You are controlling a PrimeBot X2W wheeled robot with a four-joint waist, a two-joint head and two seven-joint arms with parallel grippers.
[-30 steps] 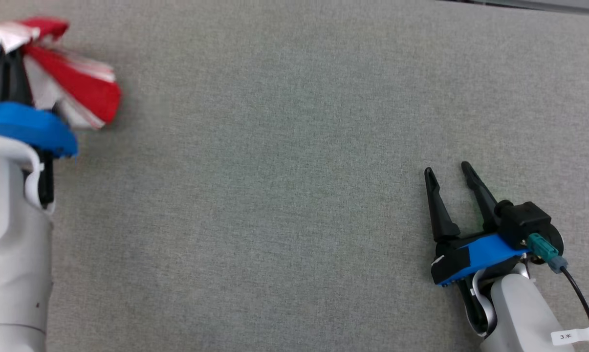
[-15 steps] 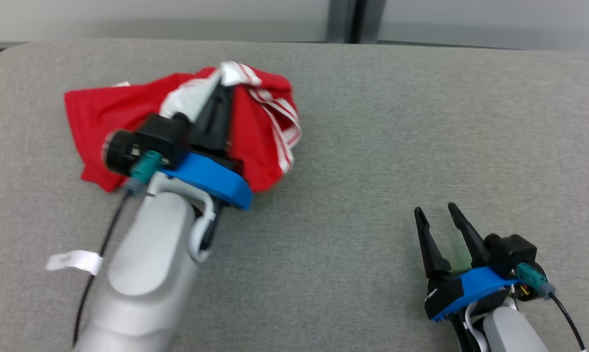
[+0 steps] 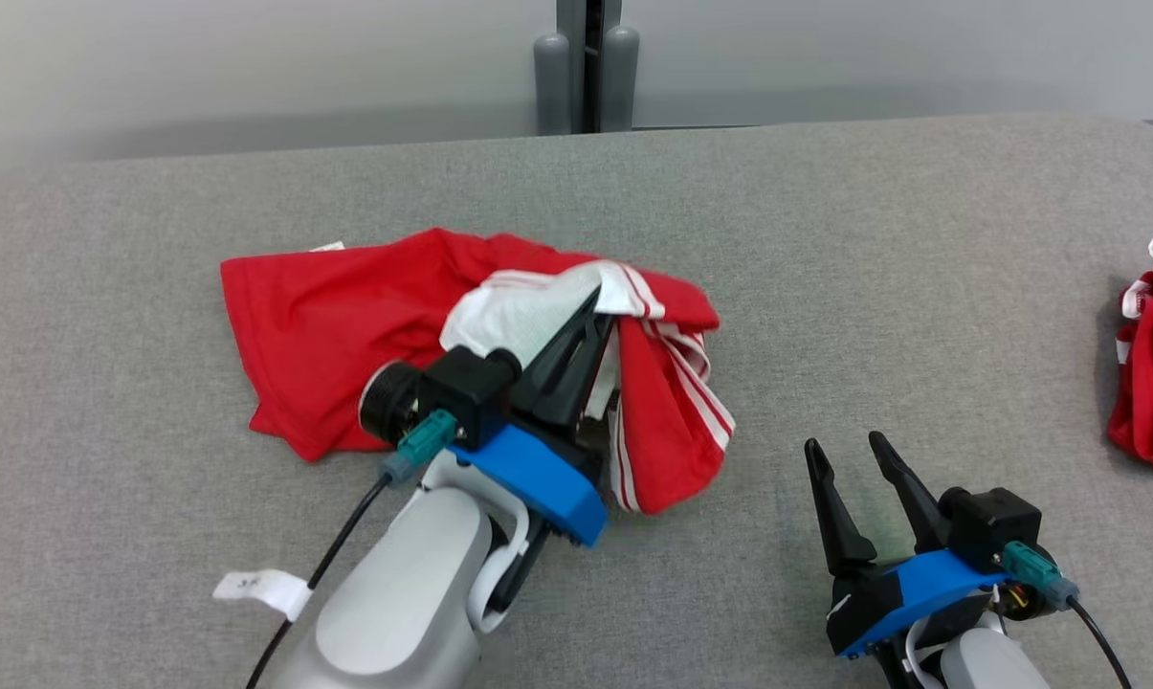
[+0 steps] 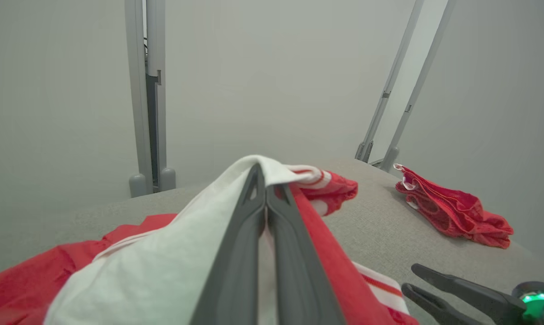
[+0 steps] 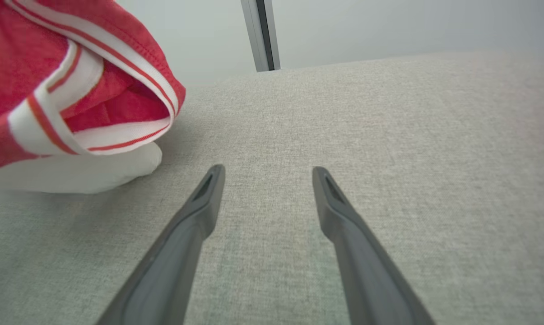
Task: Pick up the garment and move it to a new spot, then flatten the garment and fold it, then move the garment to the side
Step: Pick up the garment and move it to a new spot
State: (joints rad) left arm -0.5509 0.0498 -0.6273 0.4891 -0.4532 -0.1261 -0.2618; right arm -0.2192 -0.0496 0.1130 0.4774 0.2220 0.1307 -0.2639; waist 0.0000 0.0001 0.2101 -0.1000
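Observation:
The garment (image 3: 327, 325), a red piece with white panels and striped trim, lies bunched on the grey table (image 3: 920, 239) left of centre. My left gripper (image 3: 597, 304) is shut on a white fold of it, and this part is raised while the rest trails on the table. In the left wrist view the closed fingers (image 4: 249, 234) pinch the cloth, and the garment (image 4: 154, 266) drapes over both sides. My right gripper (image 3: 844, 445) stands open with nothing in it, low over the table to the garment's right. In the right wrist view the right gripper (image 5: 267, 170) points past the garment's striped hem (image 5: 73, 90).
A second red garment (image 3: 1150, 373) lies crumpled at the table's right edge and appears as a red heap (image 4: 452, 212) in the left wrist view. Grey posts (image 3: 586, 77) and a pale wall stand behind the far edge. Bare cloth lies between the two grippers.
The head camera has tilted up, bringing in the far table edge. My left gripper has carried the garment right, closer to the right gripper, which stays open and has hardly moved.

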